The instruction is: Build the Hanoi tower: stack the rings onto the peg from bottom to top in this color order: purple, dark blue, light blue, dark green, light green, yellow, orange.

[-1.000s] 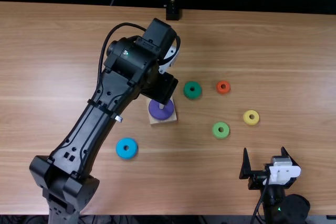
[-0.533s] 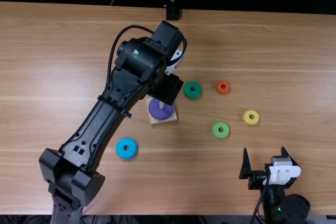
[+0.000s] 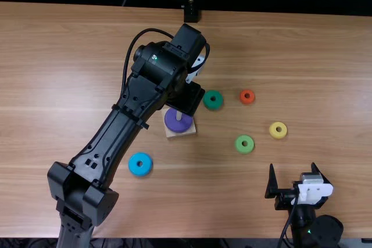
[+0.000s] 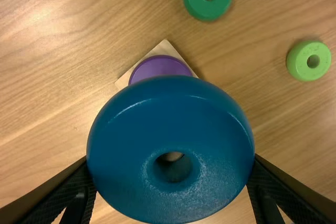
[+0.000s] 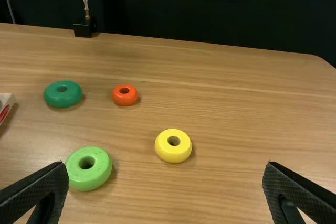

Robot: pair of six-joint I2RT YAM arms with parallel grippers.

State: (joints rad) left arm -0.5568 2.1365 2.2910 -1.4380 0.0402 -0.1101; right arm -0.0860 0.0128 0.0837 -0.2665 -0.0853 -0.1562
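The Hanoi tower point(image 3: 192, 131), a square pale wooden base with an upright wooden peg point(image 3: 179, 117), carries the flat round purple ring point(image 3: 170, 122). Take it as the clock's centre in the top view.

Between seven and eight o'clock lies the thick light blue plastic ring point(image 3: 133, 165), beside the black left arm point(image 3: 128, 117); a low swing of that arm could knock it. The left gripper point(image 4: 170, 163) is clamped on the glossy dark blue ring point(image 4: 123, 140), by the tower. I cannot tell whether hole and peg line up. If they don't, lowering would land the ring on the peg's top, tilting it or shoving the base; letting go too early could leave it cocked.

At two o'clock, near the base, the dark green ring point(image 3: 207, 100) could be nudged by an opening finger. Towards four o'clock sits the light green ring point(image 3: 239, 144), easily mistaken for it in the order. The small orange ring point(image 3: 242, 96), past two, and yellow ring point(image 3: 273, 130), just past three, look safe. The right gripper point(image 3: 292, 169), fingers apart and empty near four, risks a clash if sent in now.
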